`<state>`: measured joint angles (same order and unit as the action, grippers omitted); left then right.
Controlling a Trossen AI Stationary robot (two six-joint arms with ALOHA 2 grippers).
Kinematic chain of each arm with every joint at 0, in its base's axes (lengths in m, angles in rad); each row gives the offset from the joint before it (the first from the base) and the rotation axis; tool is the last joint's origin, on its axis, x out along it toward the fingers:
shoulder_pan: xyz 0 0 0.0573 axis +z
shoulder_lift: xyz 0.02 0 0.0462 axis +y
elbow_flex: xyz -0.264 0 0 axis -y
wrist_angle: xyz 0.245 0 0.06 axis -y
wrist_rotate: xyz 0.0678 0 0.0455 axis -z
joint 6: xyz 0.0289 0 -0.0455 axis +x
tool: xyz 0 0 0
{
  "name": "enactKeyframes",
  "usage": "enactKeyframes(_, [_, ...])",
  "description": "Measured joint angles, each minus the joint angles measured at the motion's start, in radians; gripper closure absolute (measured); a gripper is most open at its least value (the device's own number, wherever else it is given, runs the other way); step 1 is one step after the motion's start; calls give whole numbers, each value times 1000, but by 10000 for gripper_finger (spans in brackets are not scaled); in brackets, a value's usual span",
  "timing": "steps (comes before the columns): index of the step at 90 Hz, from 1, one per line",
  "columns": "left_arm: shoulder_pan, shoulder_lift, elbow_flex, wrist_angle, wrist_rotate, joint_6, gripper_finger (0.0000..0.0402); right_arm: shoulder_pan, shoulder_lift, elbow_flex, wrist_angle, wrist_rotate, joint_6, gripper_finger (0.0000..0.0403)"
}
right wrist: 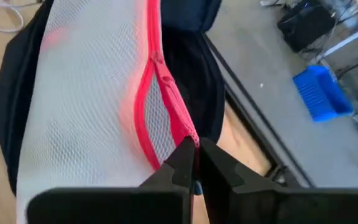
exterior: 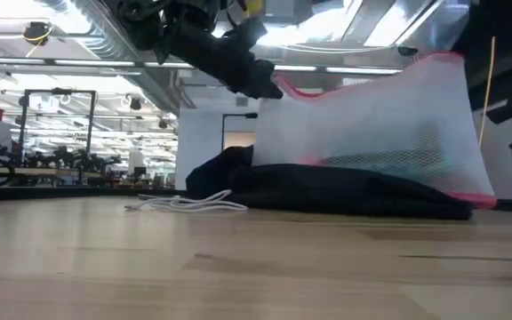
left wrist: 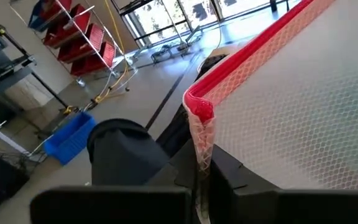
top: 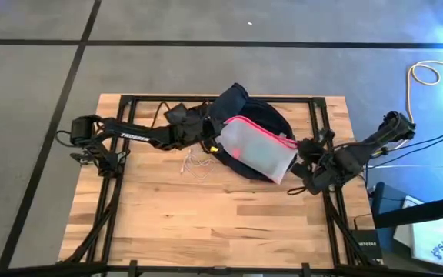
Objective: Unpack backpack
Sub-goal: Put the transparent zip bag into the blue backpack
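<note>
Left fingers (left wrist: 199, 186) pressed together on one red-bound corner of the mesh pouch (top: 257, 148), netting bunched and pinched in the narrow slot between them. Right fingers (right wrist: 194, 169) likewise closed tight on the pouch's red zip edge at the opposite end, red tape running up and away from the tips. Pouch of clear white mesh with red edging, stretched between the two grips and lifted clear of the bench (top: 206, 223), tilted with the right-arm corner high in the low view and the left-arm corner lower. Something dark and netted faintly visible inside the pouch near its lower edge; cannot tell what.

Directly beneath the pouch, the backpack (top: 241, 101): dark navy fabric, slumped flat on the bench toward the back edge, middle to right of centre, bulging out past the pouch on the far side and showing again as a dark strip under the pouch's near side. In the right wrist view, dark fabric lying on both sides of the mesh.

Just beside the backpack on the left-arm side, a thin white cord (top: 195, 165) looped loosely on the wood, touching neither pouch nor fingers.
</note>
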<state>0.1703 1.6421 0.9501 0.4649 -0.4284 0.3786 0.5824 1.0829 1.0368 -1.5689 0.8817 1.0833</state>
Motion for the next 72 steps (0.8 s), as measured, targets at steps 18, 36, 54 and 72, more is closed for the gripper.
enactKeyframes(18, [4, 0, 0, -21, 0, -9, 401, 65, -103, -105, -3, -20, 138, 403])
enactKeyframes(36, [3, 0, 0, -84, -39, 14, 401, 103, -121, -128, -2, -79, 275, 403])
enactKeyframes(54, [-5, -1, 0, -168, -127, 20, 401, 169, -118, -128, -2, -262, 379, 403])
enactKeyframes(72, [-6, -1, 0, -173, -129, 19, 401, 241, -113, -128, 17, -333, 387, 403])
